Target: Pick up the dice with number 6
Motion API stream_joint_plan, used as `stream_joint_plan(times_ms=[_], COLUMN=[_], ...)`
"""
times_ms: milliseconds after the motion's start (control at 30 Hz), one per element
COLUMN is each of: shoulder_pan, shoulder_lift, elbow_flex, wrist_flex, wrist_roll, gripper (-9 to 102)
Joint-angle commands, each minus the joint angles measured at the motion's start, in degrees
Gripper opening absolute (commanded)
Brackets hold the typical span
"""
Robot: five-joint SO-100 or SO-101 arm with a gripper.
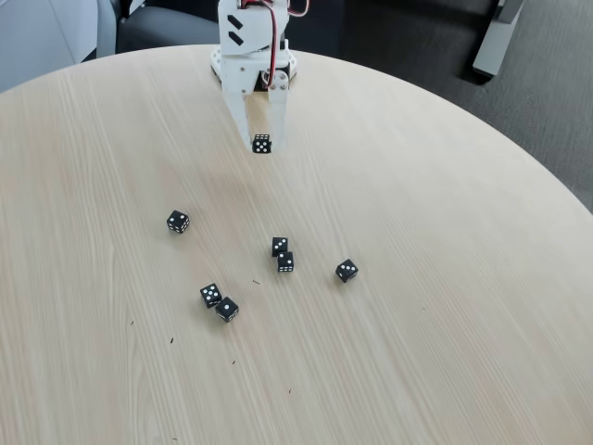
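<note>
Dice with number 6 [262, 144] — black cube, white pips, pinched between white fingers [262, 139] near far edge of pale wood surface [445, 306]. We log six more black dice [285, 262] scattered mid-surface — well apart from gripper.

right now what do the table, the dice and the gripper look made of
Table: pale wood or wood-look laminate, matte, with fine parallel grain lines. Dice, such as the one between the fingers: black, probably plastic, with white pips. Gripper: white, matte, likely printed plastic, though the look leaves that open.
</note>
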Motion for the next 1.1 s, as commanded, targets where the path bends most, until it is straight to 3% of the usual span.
stream_joint_plan(times_ms=[0,233,1067], shoulder_pan=[-0.4,-0.5,-0.5], shoulder_lift=[0.7,0.5,0.4], elbow_flex=[-0.2,-0.2,-0.2], wrist_flex=[0.2,0.2,0.2], wrist_roll=[-1.6,-9.1,-13.0], gripper=[0,0,0])
